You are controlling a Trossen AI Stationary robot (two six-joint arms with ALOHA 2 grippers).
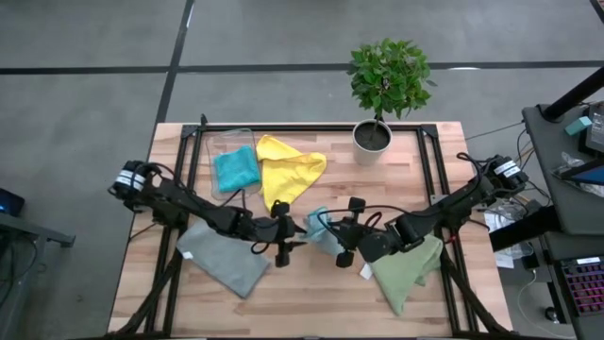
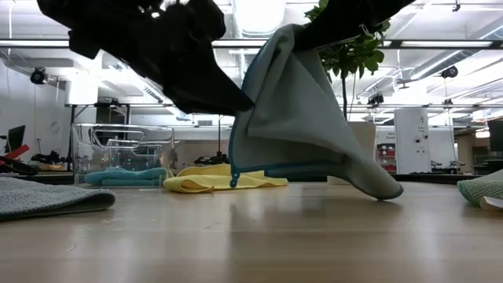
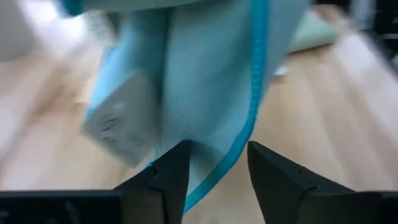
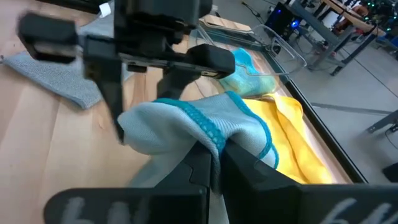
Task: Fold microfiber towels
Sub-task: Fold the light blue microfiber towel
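Observation:
A light blue towel [image 1: 321,236] with a teal hem hangs between my two grippers at the table's middle. My right gripper [image 4: 217,165] is shut on its upper part. My left gripper [image 3: 217,177] stands open just left of it, with the towel's hemmed edge [image 3: 239,146] running down between its fingers. A grey towel [image 1: 223,257] lies flat at the near left and an olive green towel [image 1: 406,271] at the near right. The yellow towel [image 1: 289,170] lies at the back, and the teal towel [image 1: 236,168] lies in the clear bin [image 1: 219,144]. My right gripper pinches a bunched fold of the towel's hemmed edge [image 4: 214,140] between its two fingers, which come from the table's right, slanting down. The towel hangs below the fingers, and its lower corner [image 2: 385,190] rests on the table. Whether my left gripper's fingers [image 3: 176,169] touch the cloth, I cannot tell.
A potted plant [image 1: 376,132] stands at the table's far right. The black frame rails [image 1: 311,127] run along the table's edges. Bare wood [image 1: 311,302] shows in front of the grippers, between the grey and olive towels.

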